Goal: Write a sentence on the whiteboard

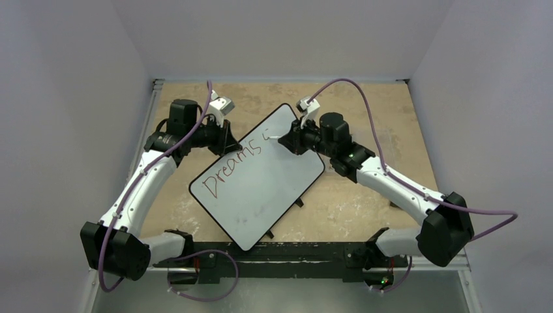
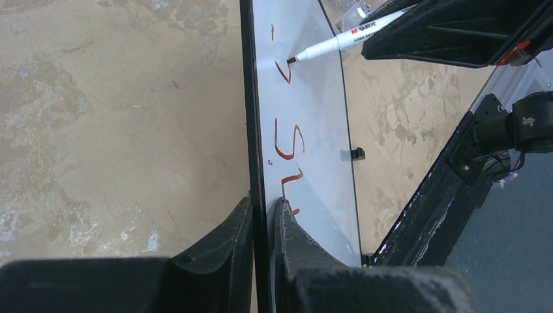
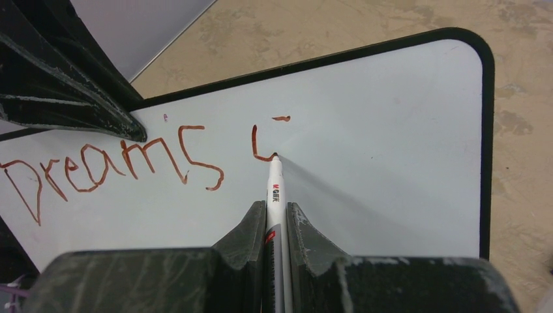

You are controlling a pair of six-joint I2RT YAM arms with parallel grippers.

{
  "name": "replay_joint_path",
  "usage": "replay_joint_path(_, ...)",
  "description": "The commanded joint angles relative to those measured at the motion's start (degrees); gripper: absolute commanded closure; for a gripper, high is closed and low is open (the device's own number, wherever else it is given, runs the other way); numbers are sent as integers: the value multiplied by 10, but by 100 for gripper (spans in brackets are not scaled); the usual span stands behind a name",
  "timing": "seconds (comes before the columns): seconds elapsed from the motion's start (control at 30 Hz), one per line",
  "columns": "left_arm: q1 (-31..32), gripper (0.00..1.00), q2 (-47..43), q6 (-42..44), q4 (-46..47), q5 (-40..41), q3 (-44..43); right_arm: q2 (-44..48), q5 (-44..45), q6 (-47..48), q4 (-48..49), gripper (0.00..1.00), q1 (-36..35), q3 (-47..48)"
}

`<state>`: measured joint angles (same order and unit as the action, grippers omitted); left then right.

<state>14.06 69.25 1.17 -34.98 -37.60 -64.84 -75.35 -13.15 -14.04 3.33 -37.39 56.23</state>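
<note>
The whiteboard [image 1: 261, 179] lies slanted across the middle of the table, white with a thin black rim, and "Dreams" is written on it in red-brown ink [image 3: 111, 166]. My left gripper [image 1: 226, 138] is shut on the board's upper left rim [image 2: 261, 208], one finger on each face. My right gripper [image 1: 291, 139] is shut on a white marker [image 3: 274, 195]. The marker's tip touches the board at the foot of a fresh curved stroke [image 3: 261, 151] just past the "s", with a short dash above it. In the left wrist view the marker [image 2: 339, 42] reaches in from the right.
The board stands on small black feet [image 1: 298, 203] over a tan, mottled tabletop [image 1: 365, 208]. White walls close in the table on three sides. The arms' black base bar [image 1: 287, 254] runs along the near edge.
</note>
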Motion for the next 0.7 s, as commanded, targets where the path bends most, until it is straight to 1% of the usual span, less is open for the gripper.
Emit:
replay_joint_path(0.0,16,100,-9,28,10,-30,-11,-9,54,13,-16,100,3,43)
replay_joint_path(0.37,16,100,-8,29,10,-31,-11,-35,45,16,-16,100,4,84)
replay_joint_path(0.67,16,100,-7,29,11,-30,-11,-15,41,11,-14,100,4,48)
